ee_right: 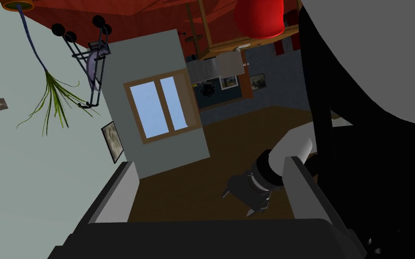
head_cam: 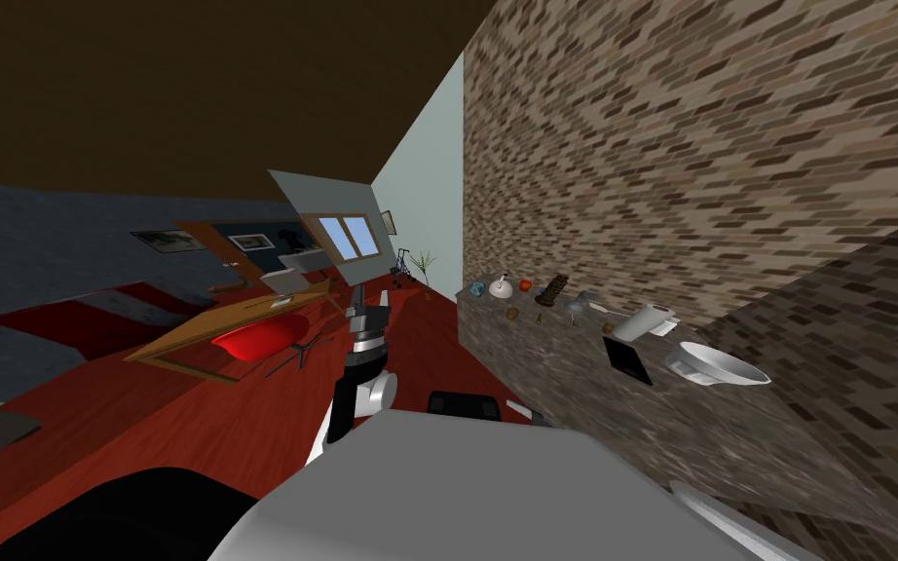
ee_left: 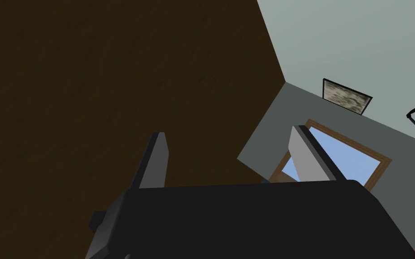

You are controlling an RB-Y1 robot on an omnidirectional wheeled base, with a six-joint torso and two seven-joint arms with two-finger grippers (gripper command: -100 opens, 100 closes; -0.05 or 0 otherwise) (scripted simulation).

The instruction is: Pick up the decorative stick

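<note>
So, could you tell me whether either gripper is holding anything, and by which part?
Nothing is held: the left gripper and the right gripper both stand open and empty.

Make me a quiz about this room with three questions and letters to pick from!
1. Where is the brown decorative stick?
A. on a bed
B. on the stone ledge along the brick wall
C. on a sofa

2. What colour is the chair?
A. blue
B. green
C. red

3. How are the fingers of the left gripper?
A. open, with nothing between them
B. shut on the stick
C. shut on a cup

Answers:
1. B: the head view shows the stick standing among the small things on the ledge.
2. C: the chair's seat is bright red in the head view.
3. A: in the left wrist view the two fingers stand wide apart, with nothing between them.
</note>
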